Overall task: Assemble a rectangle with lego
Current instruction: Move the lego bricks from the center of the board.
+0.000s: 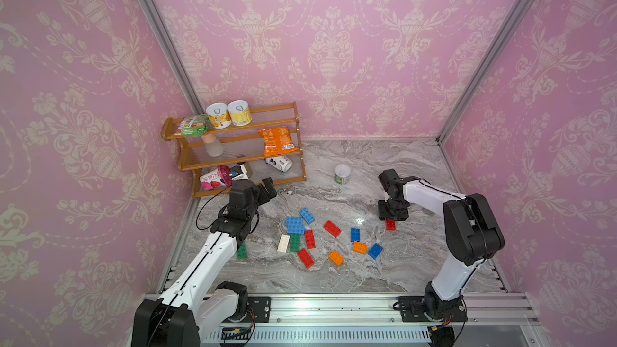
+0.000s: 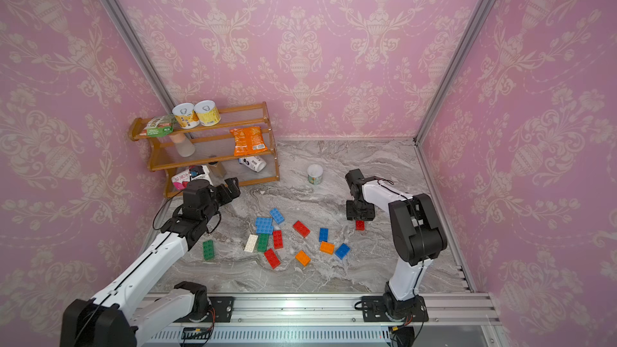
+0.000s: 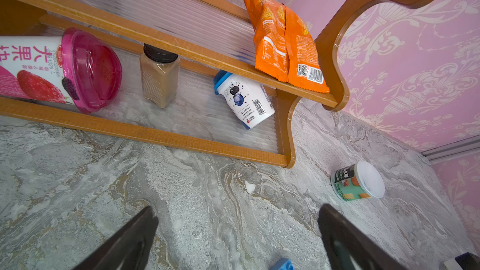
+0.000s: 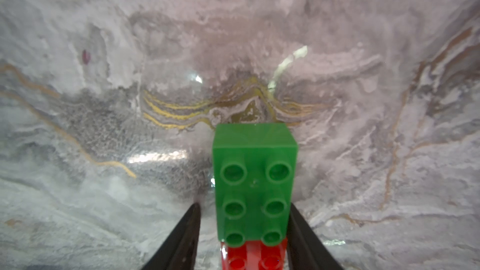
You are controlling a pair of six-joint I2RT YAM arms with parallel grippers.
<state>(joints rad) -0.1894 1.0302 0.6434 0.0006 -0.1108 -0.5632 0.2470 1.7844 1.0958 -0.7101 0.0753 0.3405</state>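
Your right arm holds its elbow high and bends the wrist straight down, so the right gripper (image 1: 392, 215) points at the grey marble-patterned table (image 1: 334, 278) toward its right side. In the wrist view its fingers (image 4: 187, 235) stand apart astride a green studded plastic brick (image 4: 254, 177) lying studs up. One finger sits against the brick and the other leaves a strip of table showing, so nothing is clamped. A red studded brick (image 4: 253, 257) meets the green one's end; you cannot tell whether they are joined.

Your left arm reaches forward with its wrist raised. The left gripper (image 3: 237, 210) is spread wide and holds nothing, just in front of the wooden shelf rack (image 3: 155, 136).

The other lego bricks (image 1: 332, 228), blue, red, green, orange and one white, lie scattered mid-table, between the arms. Bare marble runs between rack and bricks and along the front.

On the rack, a pink-lidded cup (image 3: 91, 71) reads "大果" beside a strawberry. An orange snack packet (image 3: 283, 42) carries a QR code and barcode, and a white blue-capped bottle (image 3: 246, 100) a barcode.
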